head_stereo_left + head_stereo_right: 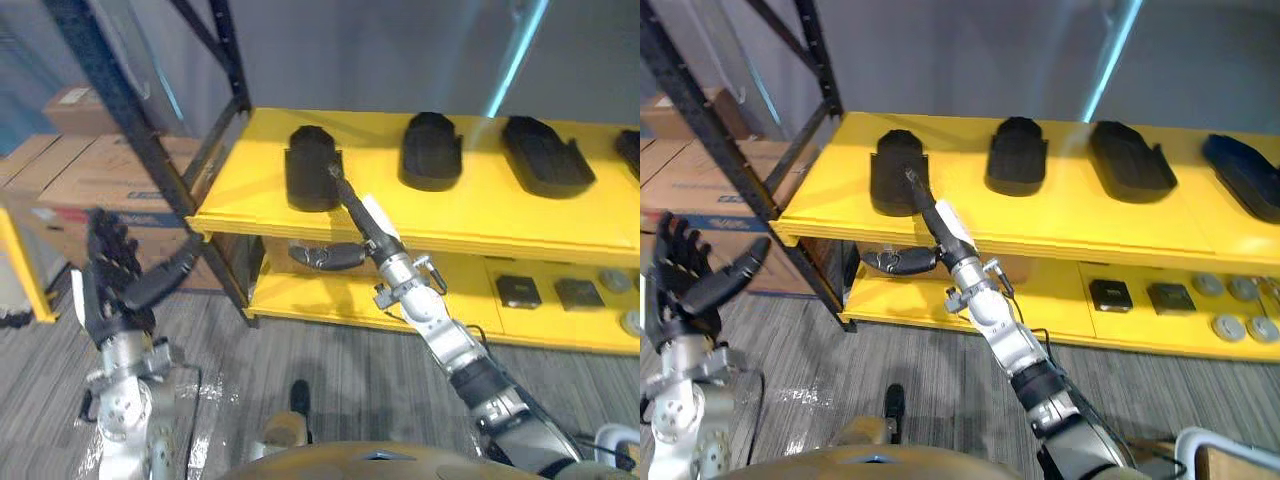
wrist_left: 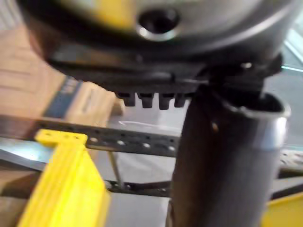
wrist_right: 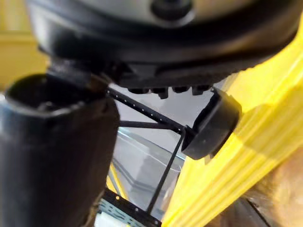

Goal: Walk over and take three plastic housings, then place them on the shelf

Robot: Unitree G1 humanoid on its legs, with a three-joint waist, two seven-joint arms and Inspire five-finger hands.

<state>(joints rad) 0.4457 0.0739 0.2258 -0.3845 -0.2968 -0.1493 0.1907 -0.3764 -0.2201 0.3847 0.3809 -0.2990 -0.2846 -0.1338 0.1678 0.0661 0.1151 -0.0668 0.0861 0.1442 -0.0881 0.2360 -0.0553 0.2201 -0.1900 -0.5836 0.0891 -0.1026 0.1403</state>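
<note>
At the yellow shelf (image 1: 470, 218), right hand (image 1: 378, 238) extends straight-fingered.

Nothing legible; blue print on the cardboard box (image 1: 100, 180) seems too blurred.

1. The left eye view's right edge cuts off the fourth housing (image 1: 630, 150) on the upper shelf (image 1: 450, 215).
2. I cannot tell whether my right hand (image 1: 380, 240) touches the leftmost housing (image 1: 310, 165).
3. The dark squares (image 1: 518, 291) and grey discs (image 1: 615, 281) on the lower shelf (image 1: 330, 297) are too small to identify.
</note>
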